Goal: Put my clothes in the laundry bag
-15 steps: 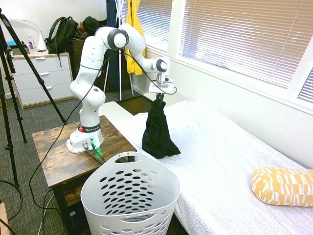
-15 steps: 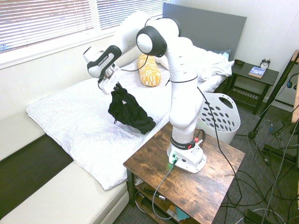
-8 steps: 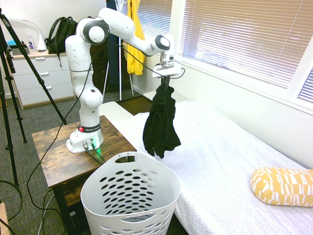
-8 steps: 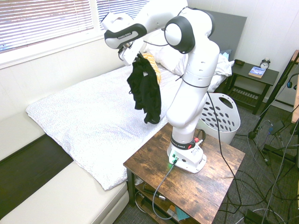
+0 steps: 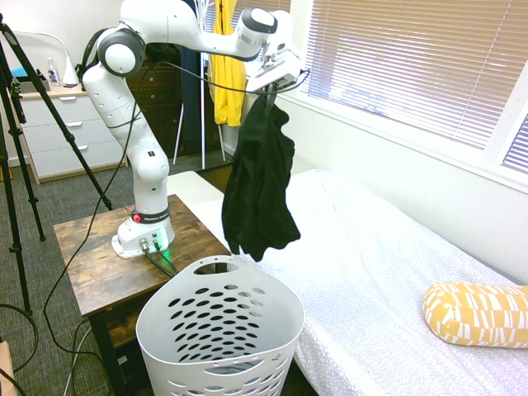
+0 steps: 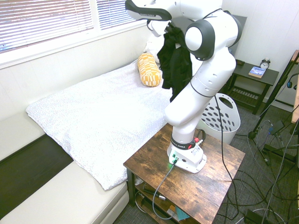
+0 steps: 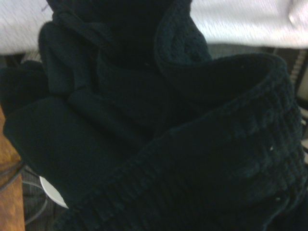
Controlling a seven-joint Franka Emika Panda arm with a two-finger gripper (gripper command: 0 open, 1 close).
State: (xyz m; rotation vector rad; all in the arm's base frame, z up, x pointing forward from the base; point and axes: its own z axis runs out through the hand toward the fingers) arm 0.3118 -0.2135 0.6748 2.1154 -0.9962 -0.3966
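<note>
My gripper point(image 5: 271, 89) is raised high and is shut on the top of the clothes point(image 5: 259, 181), a black garment that hangs free in the air. Its lower end dangles a little above the far rim of the laundry bag point(image 5: 219, 330), a white basket with oval holes on the floor by the bed. From the other side the clothes point(image 6: 174, 60) hang from the gripper point(image 6: 169, 27) beside and partly behind the arm, with the laundry bag point(image 6: 219, 116) partly hidden behind the arm. Black knit fabric point(image 7: 159, 130) fills the wrist view.
A bed with a white cover point(image 5: 388, 272) lies under and beyond the garment, with a yellow patterned pillow point(image 5: 478, 313) on it. The wooden table point(image 5: 99, 264) stands next to the basket. A yellow garment point(image 5: 224, 58) hangs by the window; a backpack point(image 5: 92, 62) sits on the dresser.
The gripper has risen and swung from over the bed toward the basket, lifting the black garment off the cover until it hangs free.
</note>
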